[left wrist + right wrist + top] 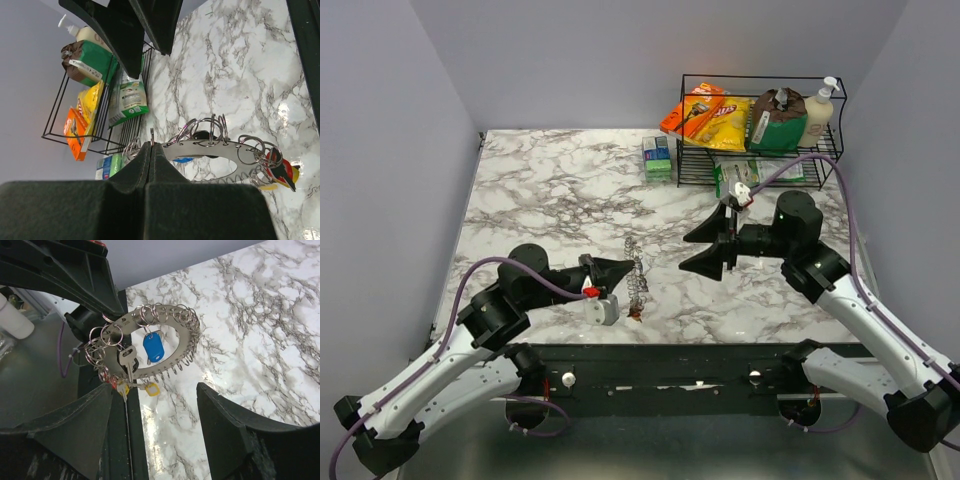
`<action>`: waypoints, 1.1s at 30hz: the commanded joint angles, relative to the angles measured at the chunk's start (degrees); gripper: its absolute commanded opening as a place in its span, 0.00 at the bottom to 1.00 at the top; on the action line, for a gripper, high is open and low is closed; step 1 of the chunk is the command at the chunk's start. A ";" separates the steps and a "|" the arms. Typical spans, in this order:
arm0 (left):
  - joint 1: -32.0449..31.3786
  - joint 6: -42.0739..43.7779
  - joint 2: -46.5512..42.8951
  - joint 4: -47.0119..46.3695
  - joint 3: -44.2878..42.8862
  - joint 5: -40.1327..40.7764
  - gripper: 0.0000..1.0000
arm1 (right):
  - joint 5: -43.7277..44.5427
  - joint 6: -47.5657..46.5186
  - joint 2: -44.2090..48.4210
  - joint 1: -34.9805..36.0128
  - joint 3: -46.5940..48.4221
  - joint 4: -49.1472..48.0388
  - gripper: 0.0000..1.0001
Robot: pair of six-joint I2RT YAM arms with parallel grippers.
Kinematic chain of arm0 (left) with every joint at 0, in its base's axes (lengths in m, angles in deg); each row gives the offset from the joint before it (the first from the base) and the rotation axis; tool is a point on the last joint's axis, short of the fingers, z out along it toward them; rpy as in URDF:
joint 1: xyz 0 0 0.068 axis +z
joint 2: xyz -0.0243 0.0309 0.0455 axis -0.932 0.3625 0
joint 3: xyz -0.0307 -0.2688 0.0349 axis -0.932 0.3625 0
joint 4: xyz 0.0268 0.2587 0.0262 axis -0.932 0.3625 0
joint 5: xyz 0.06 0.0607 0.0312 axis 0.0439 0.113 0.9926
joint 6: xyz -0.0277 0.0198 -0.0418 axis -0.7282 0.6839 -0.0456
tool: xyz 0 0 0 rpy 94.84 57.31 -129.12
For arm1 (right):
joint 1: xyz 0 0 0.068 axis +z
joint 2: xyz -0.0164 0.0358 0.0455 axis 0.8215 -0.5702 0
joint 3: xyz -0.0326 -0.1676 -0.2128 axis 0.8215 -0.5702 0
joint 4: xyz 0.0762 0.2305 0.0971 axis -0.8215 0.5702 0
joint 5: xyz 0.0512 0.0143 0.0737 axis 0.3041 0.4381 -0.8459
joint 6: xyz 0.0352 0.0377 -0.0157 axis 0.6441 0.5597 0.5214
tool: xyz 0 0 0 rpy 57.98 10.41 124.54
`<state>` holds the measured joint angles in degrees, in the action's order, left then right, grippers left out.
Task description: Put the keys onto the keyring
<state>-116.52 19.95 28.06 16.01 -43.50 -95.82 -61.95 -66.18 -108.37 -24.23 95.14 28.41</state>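
Above the table (540,190), left tool (151,147) shut on the keyring (200,149), right tool (686,253) wide open nearby.

Keyring (638,272) at left fingers (611,268), rack (720,77) back right on table (550,180)

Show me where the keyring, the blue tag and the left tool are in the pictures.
keyring (200,148): left wrist view, on its flat silver band.
blue tag (152,348): right wrist view, middle of its plastic head.
left tool (151,149): left wrist view, where the closed fingertips meet.

Left end effector (630,268) clamped; right end effector (686,253) agape.
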 commanded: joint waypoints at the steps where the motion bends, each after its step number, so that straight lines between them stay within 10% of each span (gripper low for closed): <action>1: -0.22 2.17 -1.21 -2.17 -0.28 -1.26 0.00 | -1.06 -0.01 -0.96 0.02 0.48 -1.90 0.77; 33: -0.22 -1.26 -1.65 0.73 2.26 -9.78 0.00 | -4.49 1.13 -7.63 0.02 2.49 -6.11 0.76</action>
<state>-116.52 20.03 26.64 17.74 -41.88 -100.74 -64.20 -65.74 -114.03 -24.23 95.34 24.85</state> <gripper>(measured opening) 0.010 0.768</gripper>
